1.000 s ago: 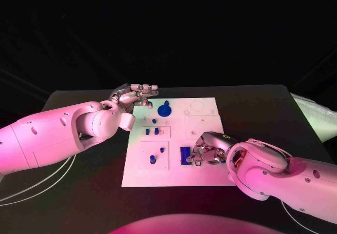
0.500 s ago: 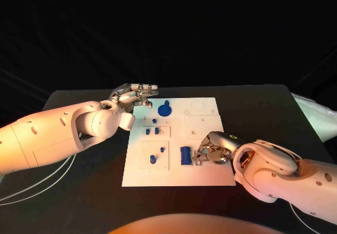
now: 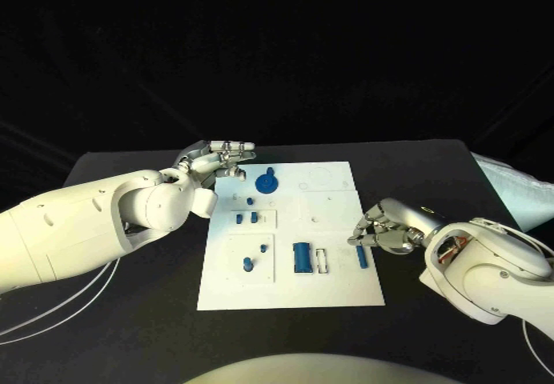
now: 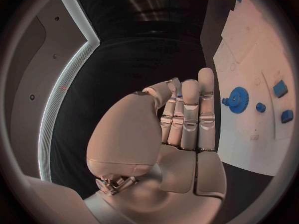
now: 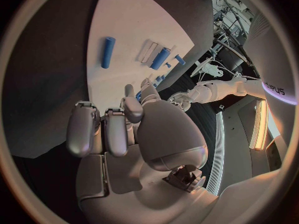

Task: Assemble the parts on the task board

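Resting under everything: the table (image 3: 138,320), matte black and flat, with my two white arms reaching in over it from either side.
Task board: the task board (image 3: 295,284) is a smooth white rectangular plate in the middle of the table, marked with shallow square outlines and small recesses.
My left hand: my left hand (image 3: 219,159), silver and jointed, hangs above the table just past the board's far left corner; in the left wrist view its fingers (image 4: 190,117) lie straight and side by side with the thumb folded in front of them, and nothing is in them.
My right hand: my right hand (image 3: 387,226) sits at the board's right edge with its fingers (image 5: 93,129) curled inward; I see nothing held in them, and the slim rod lies just beside my fingertips, whether touching I cannot tell.
Gear: a round blue toothed gear (image 3: 266,182) with a short stem on its far side sits near the board's far left corner.
Block: a blue oblong block (image 3: 303,257) lies near the board's middle, beside a narrow white slot.
Rod: a slim blue rod (image 3: 361,255) lies near the right edge.
Small parts: stubby blue pegs (image 3: 248,216) stand in the left squares, matte and rounded.
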Motion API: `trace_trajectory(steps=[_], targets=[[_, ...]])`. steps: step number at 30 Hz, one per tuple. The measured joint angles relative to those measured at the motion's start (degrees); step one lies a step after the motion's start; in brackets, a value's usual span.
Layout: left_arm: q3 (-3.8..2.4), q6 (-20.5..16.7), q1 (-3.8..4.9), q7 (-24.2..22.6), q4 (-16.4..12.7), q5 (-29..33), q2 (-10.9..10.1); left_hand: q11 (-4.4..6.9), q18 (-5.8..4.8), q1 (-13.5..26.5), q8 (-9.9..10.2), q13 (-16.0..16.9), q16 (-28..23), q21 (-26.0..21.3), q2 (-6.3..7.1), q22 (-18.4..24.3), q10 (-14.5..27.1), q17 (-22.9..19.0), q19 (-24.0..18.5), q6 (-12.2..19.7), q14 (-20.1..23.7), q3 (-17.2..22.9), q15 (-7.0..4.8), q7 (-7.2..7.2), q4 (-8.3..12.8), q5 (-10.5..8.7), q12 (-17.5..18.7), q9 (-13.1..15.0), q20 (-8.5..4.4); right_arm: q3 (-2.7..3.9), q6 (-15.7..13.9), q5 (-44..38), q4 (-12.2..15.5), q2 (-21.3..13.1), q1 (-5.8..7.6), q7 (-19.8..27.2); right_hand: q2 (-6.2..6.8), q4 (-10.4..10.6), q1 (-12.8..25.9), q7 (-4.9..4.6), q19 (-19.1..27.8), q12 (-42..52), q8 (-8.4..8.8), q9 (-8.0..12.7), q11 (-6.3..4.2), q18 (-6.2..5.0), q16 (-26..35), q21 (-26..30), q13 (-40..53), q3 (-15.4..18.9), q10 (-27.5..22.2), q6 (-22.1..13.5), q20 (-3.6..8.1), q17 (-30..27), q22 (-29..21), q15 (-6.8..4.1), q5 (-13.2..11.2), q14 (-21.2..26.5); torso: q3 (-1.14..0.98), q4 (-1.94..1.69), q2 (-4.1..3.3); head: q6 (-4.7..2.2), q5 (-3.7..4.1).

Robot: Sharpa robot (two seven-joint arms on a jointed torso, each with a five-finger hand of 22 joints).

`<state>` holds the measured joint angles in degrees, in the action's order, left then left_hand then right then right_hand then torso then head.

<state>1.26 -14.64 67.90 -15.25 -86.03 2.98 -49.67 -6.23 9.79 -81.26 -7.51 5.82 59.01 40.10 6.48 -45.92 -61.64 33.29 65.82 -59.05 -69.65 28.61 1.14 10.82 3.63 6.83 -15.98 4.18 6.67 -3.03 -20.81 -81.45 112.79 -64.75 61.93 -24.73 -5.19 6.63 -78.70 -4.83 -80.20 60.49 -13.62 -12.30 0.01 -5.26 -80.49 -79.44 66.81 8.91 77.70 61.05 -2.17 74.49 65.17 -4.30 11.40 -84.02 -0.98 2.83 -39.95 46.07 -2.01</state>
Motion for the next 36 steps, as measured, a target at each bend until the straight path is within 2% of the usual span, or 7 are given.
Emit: trace_trajectory(steps=[8, 10, 13, 21, 36], targets=[[0.0, 0.0, 0.0, 0.0, -0.1, 0.0, -0.1, 0.0, 0.0, 0.0, 0.0, 0.0, 0.0, 0.0, 0.0, 0.0, 0.0, 0.0, 0.0, 0.0, 0.0, 0.0, 0.0, 0.0, 0.0, 0.0, 0.0, 0.0, 0.0, -0.36, 2.7, -2.9, -1.2, -1.8, 0.08, -0.6, 0.01, 0.2, 0.0, 0.24, 0.0, -0.6, 0.23, 0.1, 0.0, 0.0, 0.0, 0.0, -0.7, 0.2, 0.0, 0.3, 0.0, 0.0, 0.0, 0.0, -0.9, 0.0, -0.03, 0.0, 0.0, -0.29, 0.66], [0.0, 0.0, 0.0, 0.0, -0.1, 0.0, 0.0, 0.0, 0.0, 0.0, 0.0, 0.0, 0.0, 0.0, 0.0, 0.0, 0.0, 0.0, 0.0, 0.0, 0.0, 0.0, 0.0, 0.0, 0.0, 0.0, 0.0, 0.0, 0.0, -0.45, 3.5, -4.0, -1.7, -1.8, -0.06, -1.1, 0.67, 0.8, 0.7, -0.05, 0.0, -0.9, 0.55, 0.1, 0.0, 0.0, 0.0, 0.0, -0.9, 0.4, 0.0, 0.6, 0.0, 0.0, 0.0, 0.0, -0.7, 0.0, -0.03, 0.0, -0.01, -0.32, 0.91], [0.0, 0.0, 0.0, 0.0, -0.1, 0.0, 0.0, 0.0, 0.0, 0.0, 0.0, 0.0, 0.0, 0.0, 0.0, 0.0, 0.0, 0.0, 0.0, 0.0, 0.0, 0.0, 0.0, 0.0, 0.0, 0.0, 0.0, 0.0, 0.0, -0.55, 4.6, -5.3, -2.2, -1.6, -0.5, -1.8, 1.28, 1.2, 1.4, 0.16, 0.0, -1.1, 0.56, 0.1, -0.01, 0.0, 0.0, 0.0, -0.9, 0.5, 0.0, 0.8, 0.0, 0.0, 0.0, 0.0, -0.2, 0.0, -0.03, -0.09, -0.02, -0.38, 1.18], [0.01, 0.0, 0.0, 0.0, -0.1, 0.0, 0.0, 0.0, 0.0, 0.0, 0.0, 0.0, 0.0, 0.0, 0.0, 0.0, 0.0, 0.0, 0.0, 0.0, 0.0, 0.0, 0.0, 0.0, 0.0, 0.0, 0.0, 0.0, 0.0, -0.66, 6.6, -7.4, -3.1, -0.4, -1.49, -3.4, 1.71, 2.2, 2.7, 0.18, 0.0, -1.3, 0.56, 0.1, -0.05, 0.0, 0.0, 0.0, -0.8, 0.6, 0.0, 1.1, 0.0, 0.0, 0.0, 0.0, -0.2, 0.0, -0.07, -0.13, -0.05, -0.4, 1.22], [0.01, 0.0, -0.02, 0.0, 0.0, 0.0, 0.0, 0.0, 0.0, 0.0, 0.0, 0.0, 0.0, 0.0, 0.0, 0.0, 0.0, 0.0, 0.0, 0.0, 0.0, 0.0, 0.0, 0.0, 0.0, 0.0, 0.0, 0.0, 0.0, -0.55, 8.6, -9.8, -4.1, 2.2, -2.51, -5.2, 1.73, 2.2, 2.7, 0.33, 0.0, -1.3, 0.54, 0.0, -0.05, 0.0, 0.2, 0.2, -0.9, 0.6, 0.0, 1.4, 0.0, -0.2, -0.2, 0.0, -0.2, 0.0, -0.08, -0.1, -0.08, -0.24, 1.18]])
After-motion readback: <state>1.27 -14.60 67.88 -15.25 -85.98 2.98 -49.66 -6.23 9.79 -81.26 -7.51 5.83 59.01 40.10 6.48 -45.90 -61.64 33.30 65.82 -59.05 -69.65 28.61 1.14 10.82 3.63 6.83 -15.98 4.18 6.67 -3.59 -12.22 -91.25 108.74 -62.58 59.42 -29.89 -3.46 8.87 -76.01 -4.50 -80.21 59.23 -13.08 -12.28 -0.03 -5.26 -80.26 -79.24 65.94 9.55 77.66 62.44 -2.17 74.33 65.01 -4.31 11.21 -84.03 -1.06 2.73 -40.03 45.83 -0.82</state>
